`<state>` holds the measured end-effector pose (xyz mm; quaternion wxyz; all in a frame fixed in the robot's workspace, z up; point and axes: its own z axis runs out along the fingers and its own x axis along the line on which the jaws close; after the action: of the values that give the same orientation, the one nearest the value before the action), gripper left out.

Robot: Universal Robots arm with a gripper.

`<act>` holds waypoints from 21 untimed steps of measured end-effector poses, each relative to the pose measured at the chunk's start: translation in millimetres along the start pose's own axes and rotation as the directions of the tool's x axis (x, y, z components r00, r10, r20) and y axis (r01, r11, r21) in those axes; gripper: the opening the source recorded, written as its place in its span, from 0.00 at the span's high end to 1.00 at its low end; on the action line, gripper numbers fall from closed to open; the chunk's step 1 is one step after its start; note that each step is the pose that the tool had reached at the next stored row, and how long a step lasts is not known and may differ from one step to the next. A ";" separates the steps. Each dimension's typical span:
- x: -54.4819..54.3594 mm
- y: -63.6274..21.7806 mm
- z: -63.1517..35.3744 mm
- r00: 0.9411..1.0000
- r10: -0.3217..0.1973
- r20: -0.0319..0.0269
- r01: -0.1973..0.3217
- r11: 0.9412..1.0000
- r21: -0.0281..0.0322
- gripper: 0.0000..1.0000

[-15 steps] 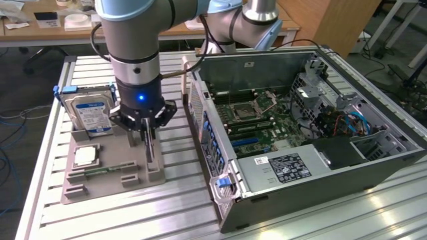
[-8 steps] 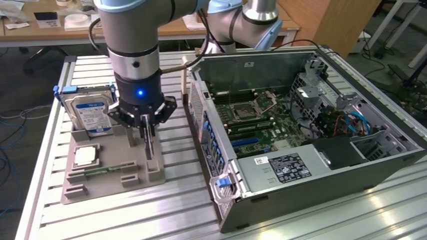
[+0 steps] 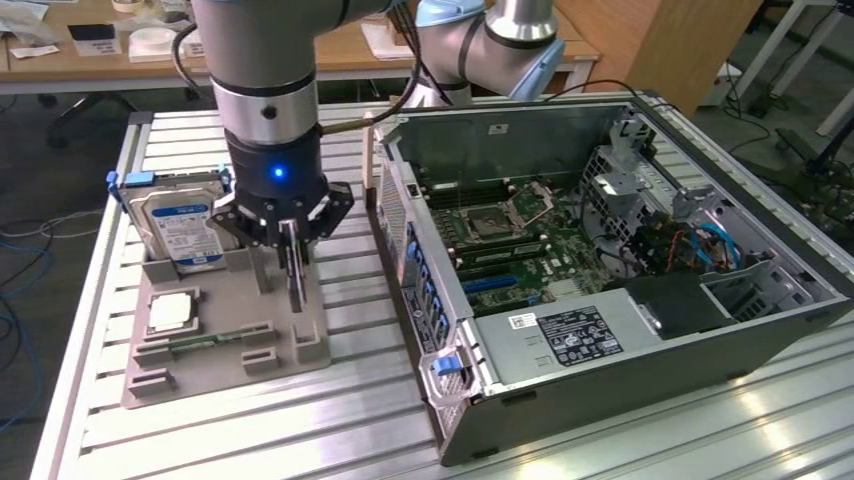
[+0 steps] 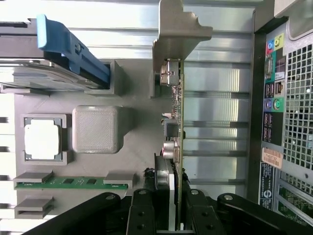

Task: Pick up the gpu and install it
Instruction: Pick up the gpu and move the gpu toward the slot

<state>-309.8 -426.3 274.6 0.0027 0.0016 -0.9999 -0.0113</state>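
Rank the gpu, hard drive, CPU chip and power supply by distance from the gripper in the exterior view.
1. gpu: clamped in the gripper.
2. hard drive and CPU chip: on the fixture, exterior view's left; too close to call.
3. power supply: inside the case, exterior view's right.

The gpu (image 3: 295,288) is being gripped by its upper edge in the gripper (image 3: 291,248), fingers being pressed against its two faces, and the card is being held upright over the grey fixture tray (image 3: 220,300). On that tray, toward the exterior view's left, a blue-labelled hard drive (image 3: 187,232) is being propped on edge and a square silver CPU chip (image 3: 174,313) is being cradled flat. To the exterior view's right, an open computer case (image 3: 641,370) is being supported by the slatted metal table (image 3: 267,430), its motherboard (image 3: 514,250) being exposed.
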 end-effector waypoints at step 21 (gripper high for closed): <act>0.3 1.2 -53.2 1.000 0.000 0.000 0.000 1.000 -0.001 0.72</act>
<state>-309.8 -426.3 327.8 0.0027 0.0016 -0.9999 -0.0116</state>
